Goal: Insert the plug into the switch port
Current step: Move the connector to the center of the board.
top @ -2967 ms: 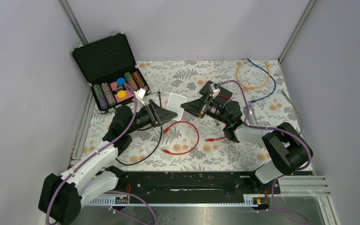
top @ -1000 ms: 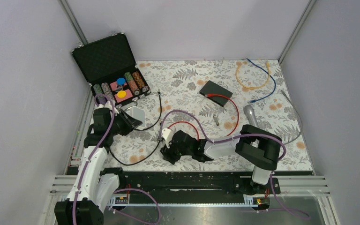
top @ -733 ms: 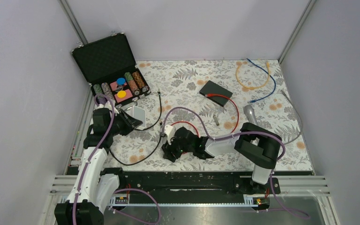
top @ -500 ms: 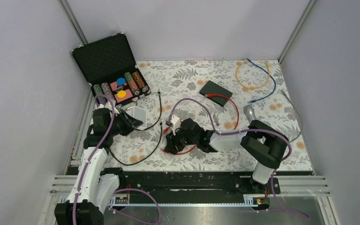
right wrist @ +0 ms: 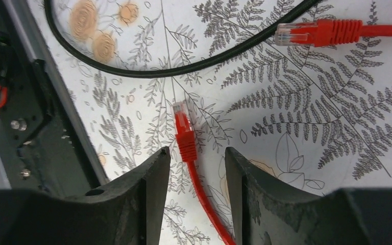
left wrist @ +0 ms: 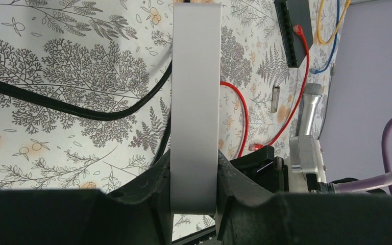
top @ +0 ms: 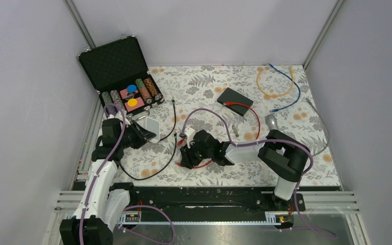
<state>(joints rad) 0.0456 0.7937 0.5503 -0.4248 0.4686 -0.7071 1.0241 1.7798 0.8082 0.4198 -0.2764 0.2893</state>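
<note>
The right gripper [right wrist: 194,161] hung with jaws parted astride the red plug [right wrist: 182,127] near the table's [top: 209,81] near edge, apparently not pinching yet, aligned to grab it. The switch [top: 235,96] lay toward the far edge. The left gripper [left wrist: 194,176] clamped a white box [left wrist: 195,76] (out of the way).

Right pincer [top: 185,161] low over red cable [top: 203,165]

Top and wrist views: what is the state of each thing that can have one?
Case: open.
Left hand: shut on white box.
Right hand: open, astride plug.
Plug: lying loose, not inserted.
Black switch: one red cable lying on top, not plugged in.
</note>
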